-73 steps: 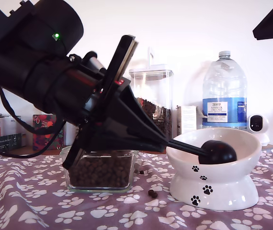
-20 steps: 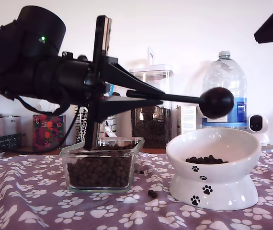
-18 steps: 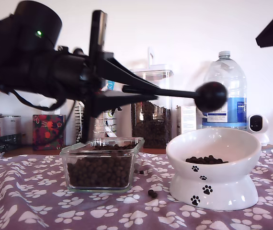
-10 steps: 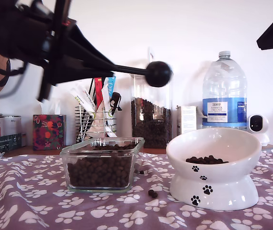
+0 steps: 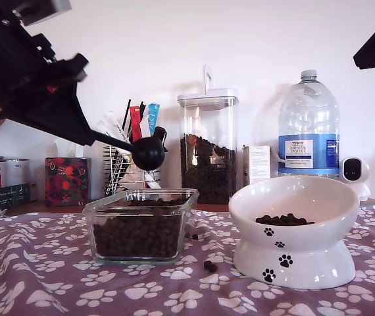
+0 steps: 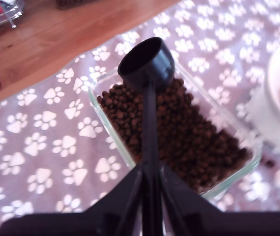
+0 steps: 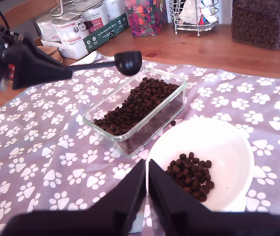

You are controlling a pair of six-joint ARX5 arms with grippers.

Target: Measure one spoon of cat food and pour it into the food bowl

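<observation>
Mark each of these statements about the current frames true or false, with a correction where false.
1. The spoon cup is empty. True.
2. The food bowl holds no cat food. False: a small pile of cat food lies in it.
3. My first gripper is shut on the spoon's handle. True.
4. The spoon hangs over the food bowl. False: it is above the glass dish of kibble.
5. My second gripper holds the glass dish. False: its jaws are closed on nothing.
</observation>
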